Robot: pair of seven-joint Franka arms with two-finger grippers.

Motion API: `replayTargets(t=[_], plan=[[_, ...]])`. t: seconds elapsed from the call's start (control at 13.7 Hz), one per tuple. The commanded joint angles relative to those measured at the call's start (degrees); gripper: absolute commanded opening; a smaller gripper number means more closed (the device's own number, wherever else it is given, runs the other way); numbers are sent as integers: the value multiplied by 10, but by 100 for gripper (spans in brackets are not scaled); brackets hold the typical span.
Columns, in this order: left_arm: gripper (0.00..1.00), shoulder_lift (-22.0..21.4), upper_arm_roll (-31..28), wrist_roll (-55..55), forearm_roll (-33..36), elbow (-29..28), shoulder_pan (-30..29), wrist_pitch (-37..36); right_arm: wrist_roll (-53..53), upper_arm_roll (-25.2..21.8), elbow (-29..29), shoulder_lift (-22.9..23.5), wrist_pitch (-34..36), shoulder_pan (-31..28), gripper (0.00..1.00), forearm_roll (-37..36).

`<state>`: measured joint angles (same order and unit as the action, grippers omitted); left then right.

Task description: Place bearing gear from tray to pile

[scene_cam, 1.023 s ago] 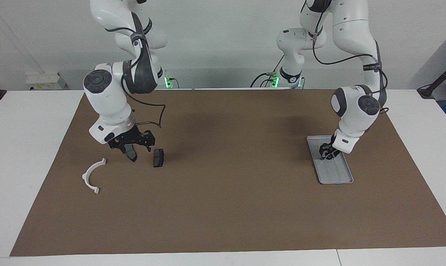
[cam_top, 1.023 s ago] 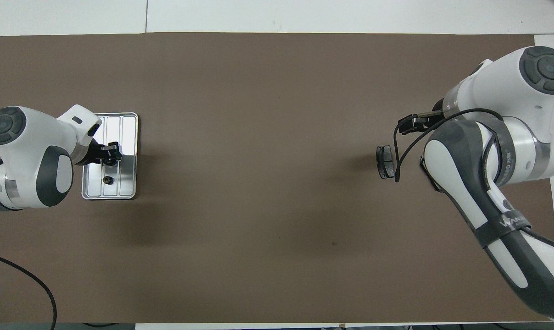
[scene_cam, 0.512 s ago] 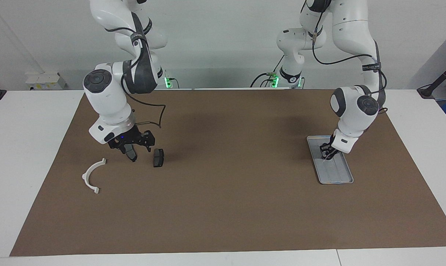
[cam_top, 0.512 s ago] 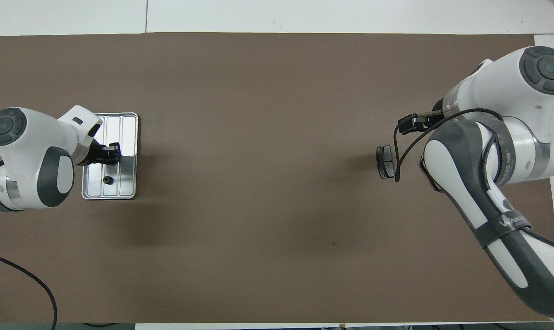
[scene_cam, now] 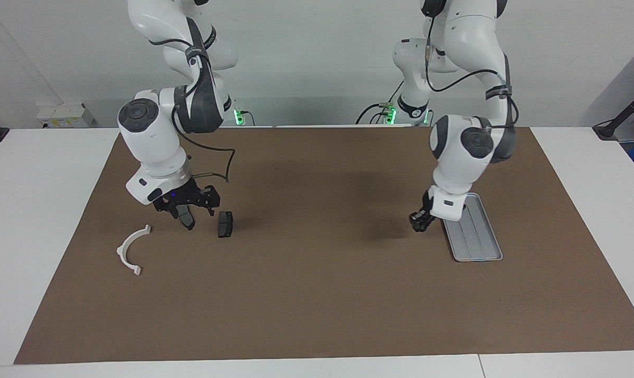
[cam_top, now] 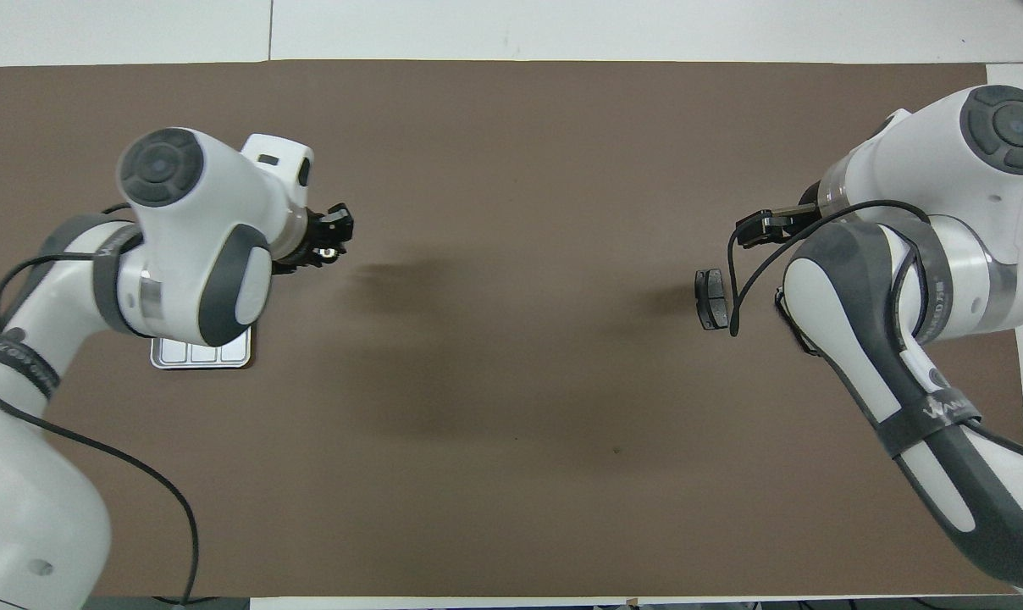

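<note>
My left gripper (scene_cam: 418, 220) hangs low over the brown mat just off the silver tray (scene_cam: 479, 247), on the side toward the right arm's end. Its fingertips are shut on a small dark thing, the bearing gear (cam_top: 331, 246). The tray floor that shows is bare; my left arm covers most of the tray (cam_top: 198, 356) from above. The pile lies toward the right arm's end: a white arc (scene_cam: 130, 249) and a dark brake pad (scene_cam: 225, 224). My right gripper (scene_cam: 187, 210) waits open over a second dark pad (scene_cam: 187, 219) between them.
A brown mat (scene_cam: 317, 294) covers most of the white table. One brake pad (cam_top: 710, 299) shows from above beside the right arm, which hides the arc there. Nothing else lies on the mat between the tray and the pile.
My left gripper closed in the tray, then lifted out and swung toward the table's middle, its elbow now over the tray. The right arm has not moved.
</note>
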<state>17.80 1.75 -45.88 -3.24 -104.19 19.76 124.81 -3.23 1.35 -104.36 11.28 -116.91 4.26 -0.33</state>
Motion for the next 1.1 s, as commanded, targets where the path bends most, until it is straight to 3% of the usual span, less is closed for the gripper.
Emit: replayTargets(t=[0.0,0.22,0.51,1.02], plan=[[2,23,-13,-105,3,35,78,-10,-16,1,-8,-6,-9,-3,100,6],[2,34,-12,-161,11,23,131,14,-29,1,-8,-6,-9,-3,100,6],[4,38,-12,-168,13,-26,143,72,-29,1,-8,-6,-9,-3,100,6],[9,47,-12,-170,14,-33,144,83,-81,1,-7,-6,-9,19,100,0]])
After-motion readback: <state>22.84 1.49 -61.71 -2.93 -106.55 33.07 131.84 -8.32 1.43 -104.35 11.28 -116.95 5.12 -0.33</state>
